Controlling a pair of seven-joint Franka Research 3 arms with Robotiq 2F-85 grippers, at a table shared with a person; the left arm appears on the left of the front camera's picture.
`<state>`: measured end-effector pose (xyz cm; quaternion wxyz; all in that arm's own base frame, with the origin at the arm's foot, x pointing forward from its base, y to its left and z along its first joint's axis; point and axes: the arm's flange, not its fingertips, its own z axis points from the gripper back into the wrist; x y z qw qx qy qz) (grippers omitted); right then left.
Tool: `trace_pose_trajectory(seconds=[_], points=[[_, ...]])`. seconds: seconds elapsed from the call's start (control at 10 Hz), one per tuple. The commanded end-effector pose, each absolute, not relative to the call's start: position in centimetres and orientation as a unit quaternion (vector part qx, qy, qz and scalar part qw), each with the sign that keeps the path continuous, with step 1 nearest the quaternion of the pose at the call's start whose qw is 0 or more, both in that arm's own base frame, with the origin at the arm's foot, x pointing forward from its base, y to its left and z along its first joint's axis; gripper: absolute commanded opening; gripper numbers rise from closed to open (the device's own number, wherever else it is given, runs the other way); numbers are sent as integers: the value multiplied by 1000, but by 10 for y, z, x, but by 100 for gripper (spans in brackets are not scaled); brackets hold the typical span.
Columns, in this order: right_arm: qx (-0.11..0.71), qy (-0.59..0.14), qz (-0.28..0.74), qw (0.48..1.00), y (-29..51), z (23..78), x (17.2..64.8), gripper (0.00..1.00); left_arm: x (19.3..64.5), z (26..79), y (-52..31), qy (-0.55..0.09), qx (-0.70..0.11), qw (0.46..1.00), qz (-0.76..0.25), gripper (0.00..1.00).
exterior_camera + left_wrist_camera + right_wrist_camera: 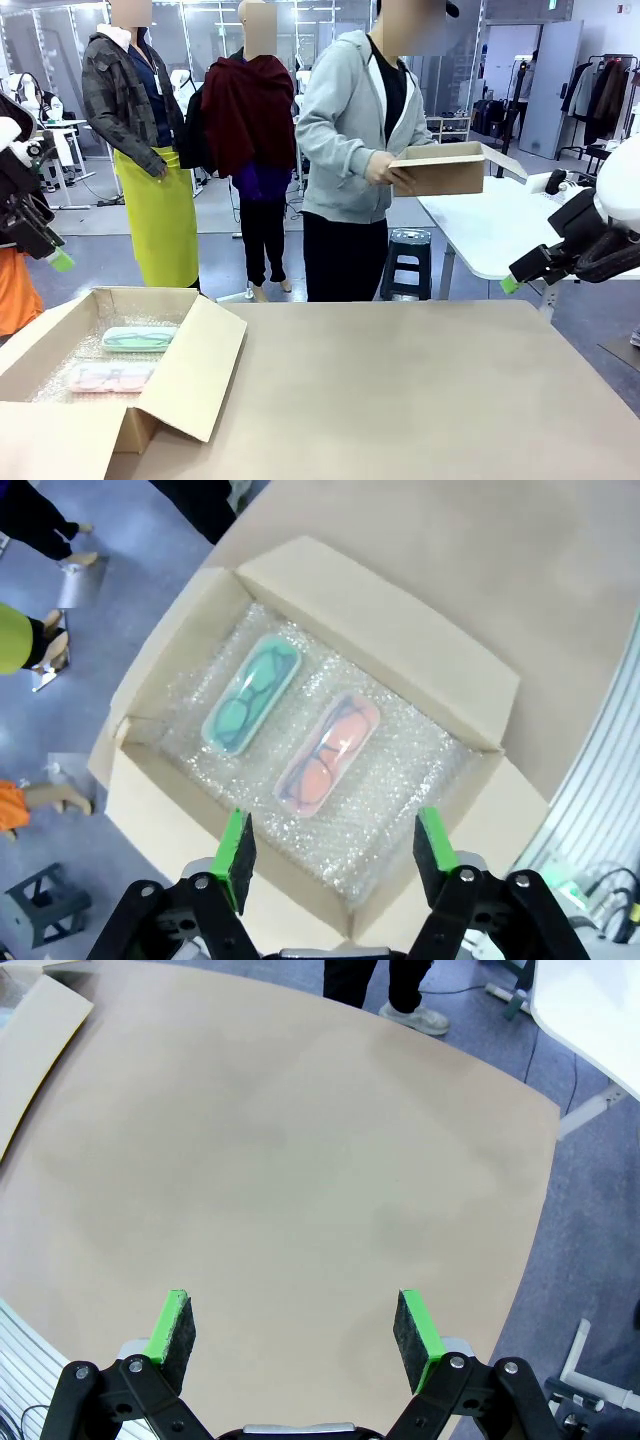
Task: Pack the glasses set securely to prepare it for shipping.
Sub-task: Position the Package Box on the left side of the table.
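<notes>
Left pincer [335, 855] released above mint case [251, 693] and pink case [328, 753]; light, rigid, slick; grip across the narrow middle.

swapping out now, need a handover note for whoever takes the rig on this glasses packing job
Left gripper: open, holding nothing, raised above the open cardboard box.
Right gripper: open, holding nothing, raised over bare table.
Mint green case and pink case: both lie side by side, apart, on the bubble wrap inside the box, at the table's left near corner.
Person: stands at the far side holding a second, smaller box.
Done: both cases are in the box.
Left: the flaps are open and nothing covers the cases; probably cover them and close the box.
</notes>
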<state>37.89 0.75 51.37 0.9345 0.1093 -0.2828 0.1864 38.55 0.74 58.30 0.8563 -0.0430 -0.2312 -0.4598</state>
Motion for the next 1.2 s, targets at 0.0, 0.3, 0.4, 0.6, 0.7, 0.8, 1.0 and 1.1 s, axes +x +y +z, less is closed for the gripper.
trace_pose_trajectory(seconds=[0.0, 0.3, 0.4, 0.6, 0.7, 0.8, 1.0, 1.1], points=[[107, -288, 184, 934, 9, 513, 379, 100, 380, 575, 10, -236, -44, 862, -447, 100], [107, -288, 184, 934, 9, 513, 379, 100, 379, 573, 23, -202, -78, 866, -451, 100], [107, -288, 184, 934, 9, 513, 379, 100, 384, 574, 14, -229, -55, 860, -453, 100], [107, -288, 184, 934, 9, 513, 379, 100, 384, 574, 14, -229, -55, 860, -453, 100], [107, -288, 184, 934, 9, 513, 379, 100, 384, 574, 14, -229, -55, 860, -453, 100], [107, -288, 184, 934, 9, 513, 379, 100, 384, 574, 14, -229, -55, 860, -453, 100], [107, -288, 184, 934, 9, 513, 379, 100, 384, 574, 14, -229, -55, 860, -453, 100], [107, -288, 184, 934, 9, 513, 379, 100, 384, 574, 14, -229, -55, 860, -453, 100]])
